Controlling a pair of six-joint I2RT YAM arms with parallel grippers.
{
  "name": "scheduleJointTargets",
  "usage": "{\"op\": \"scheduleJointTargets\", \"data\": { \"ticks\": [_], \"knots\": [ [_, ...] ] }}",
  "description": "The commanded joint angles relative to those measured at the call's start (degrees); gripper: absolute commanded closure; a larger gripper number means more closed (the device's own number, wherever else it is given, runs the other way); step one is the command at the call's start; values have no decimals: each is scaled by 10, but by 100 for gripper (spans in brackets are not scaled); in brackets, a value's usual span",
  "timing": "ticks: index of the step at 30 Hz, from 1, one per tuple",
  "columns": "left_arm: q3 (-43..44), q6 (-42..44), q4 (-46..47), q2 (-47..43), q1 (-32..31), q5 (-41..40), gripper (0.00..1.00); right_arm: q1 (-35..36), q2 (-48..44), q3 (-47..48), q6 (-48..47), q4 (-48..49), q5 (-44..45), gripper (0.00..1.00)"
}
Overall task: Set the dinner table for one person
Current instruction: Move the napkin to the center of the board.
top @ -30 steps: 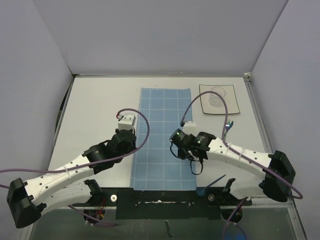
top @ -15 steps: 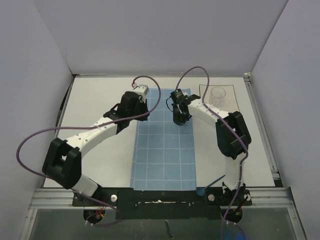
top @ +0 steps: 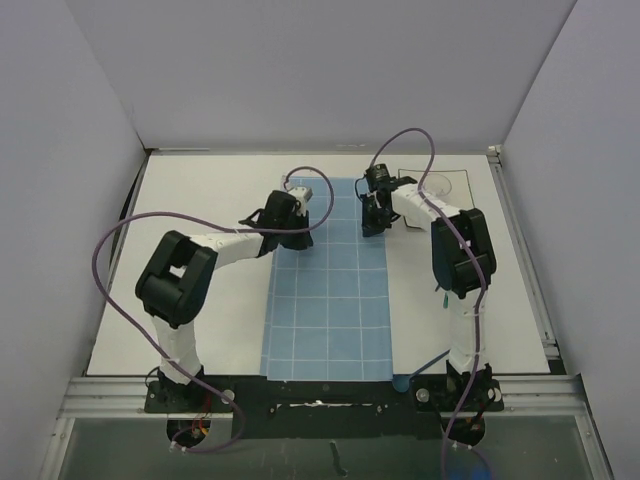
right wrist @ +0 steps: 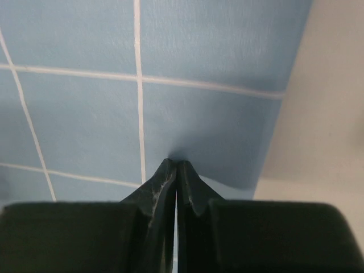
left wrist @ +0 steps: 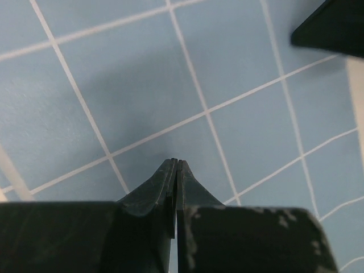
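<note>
A blue grid-patterned placemat [top: 330, 300] lies lengthwise down the middle of the white dinner table [top: 200, 290]. My left gripper [top: 303, 224] is shut with nothing between its fingers, its tips low over the mat [left wrist: 142, 85] near the far left corner. My right gripper [top: 371, 226] is also shut and empty. Its tips rest on the mat [right wrist: 210, 51] close to the far right edge, with bare table [right wrist: 333, 102] just beside them. The dark block [left wrist: 335, 25] at the top right of the left wrist view looks like the right gripper.
A square white dark-rimmed plate [top: 456, 190] with a clear glass [top: 437, 184] on it stands at the back right, partly behind the right arm. Grey walls close in the table on three sides. Purple cables loop above both arms.
Both arms have swung from around the middle of the mat out to its far end. The grippers stayed shut throughout.
</note>
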Motion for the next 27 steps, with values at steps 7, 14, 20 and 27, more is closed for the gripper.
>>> {"op": "scheduleJointTargets", "data": {
  "ticks": [7,14,20,27],
  "knots": [
    [-21,-81,81,105,16,25,100,-11,96,96,-17,3,-44,100],
    [12,-85,78,145,53,49,100,-14,175,185,-21,-18,-65,100],
    [45,-69,61,158,84,62,100,-17,207,218,-17,-24,-77,100],
    [71,-50,29,159,130,74,100,-23,209,196,-9,-5,-82,100]
  ]
}}
